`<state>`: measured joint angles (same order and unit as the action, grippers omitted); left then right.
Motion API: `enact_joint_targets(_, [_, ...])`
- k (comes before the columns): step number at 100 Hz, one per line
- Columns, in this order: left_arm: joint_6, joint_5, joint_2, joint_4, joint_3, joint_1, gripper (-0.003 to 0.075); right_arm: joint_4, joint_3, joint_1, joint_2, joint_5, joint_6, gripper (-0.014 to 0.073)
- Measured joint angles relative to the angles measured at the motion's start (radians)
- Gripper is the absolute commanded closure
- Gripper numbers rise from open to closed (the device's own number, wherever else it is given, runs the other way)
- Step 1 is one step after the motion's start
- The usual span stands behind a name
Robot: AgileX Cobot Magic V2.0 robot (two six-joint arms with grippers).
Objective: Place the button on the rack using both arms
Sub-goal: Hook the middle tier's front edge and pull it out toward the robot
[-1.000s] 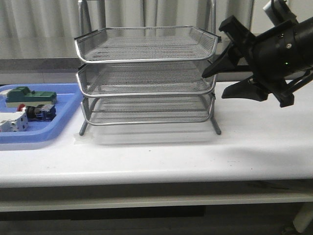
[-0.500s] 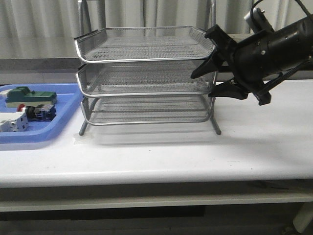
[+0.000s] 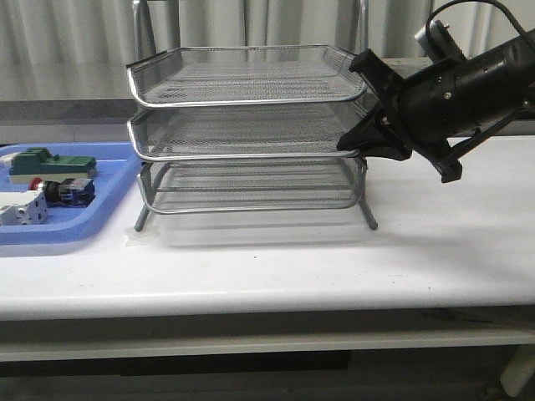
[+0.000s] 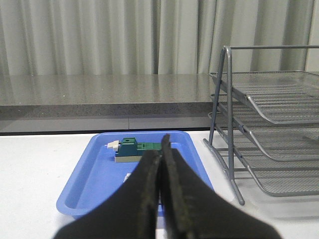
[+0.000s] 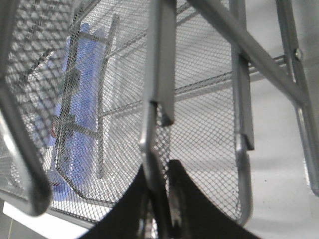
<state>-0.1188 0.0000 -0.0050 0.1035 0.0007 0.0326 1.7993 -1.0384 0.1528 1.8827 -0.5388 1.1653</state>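
Observation:
The silver three-tier wire-mesh rack (image 3: 251,100) stands at the middle of the table. My right gripper (image 3: 349,144) is at its right side, with the jaws closed on the rim wire of the middle tray; the right wrist view shows that wire pinched between the fingers of the right gripper (image 5: 162,172), with the rack's mesh (image 5: 199,124) beyond. The button (image 3: 63,192), red head, black body and blue rear, lies in the blue tray (image 3: 109,180) at the left. My left gripper (image 4: 160,149) is shut and empty, in front of the blue tray (image 4: 89,164); it hides the button there.
A green block (image 3: 50,163) and a white block (image 3: 21,209) also lie in the blue tray. The green block (image 4: 132,149) shows past the left fingers, with the rack (image 4: 269,109) beside the tray. A grey ledge and curtains are behind the table.
My right gripper has moved left to the rack's right side and shut on the middle tray's rim. The middle tray has shifted slightly. The button and the blocks have not moved.

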Motion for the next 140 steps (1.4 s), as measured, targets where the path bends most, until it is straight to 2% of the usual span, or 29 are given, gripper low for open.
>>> enact_joint_targets(28, [0.0, 0.0, 0.0, 0.0, 0.0, 0.0, 0.0716, 0.008, 0.029, 0.0, -0.002, -0.02, 0.004, 0.0651])
enact_joint_targets(85, [0.0, 0.0, 0.0, 0.0, 0.0, 0.0, 0.0716, 0.042, 0.354, -0.004, -0.209, -0.078, 0.089, 0.0651])
enact_joint_targets(112, [0.0, 0.0, 0.0, 0.0, 0.0, 0.0, 0.0716, 0.036, 0.402, -0.002, -0.267, -0.076, 0.097, 0.0643])
enact_joint_targets(124, [0.0, 0.0, 0.0, 0.0, 0.0, 0.0, 0.0716, 0.031, 0.404, -0.002, -0.268, -0.074, 0.097, 0.0544])
enact_joint_targets(140, [0.0, 0.0, 0.0, 0.0, 0.0, 0.0, 0.0716, 0.019, 0.409, -0.002, -0.271, -0.064, 0.089, 0.0242])
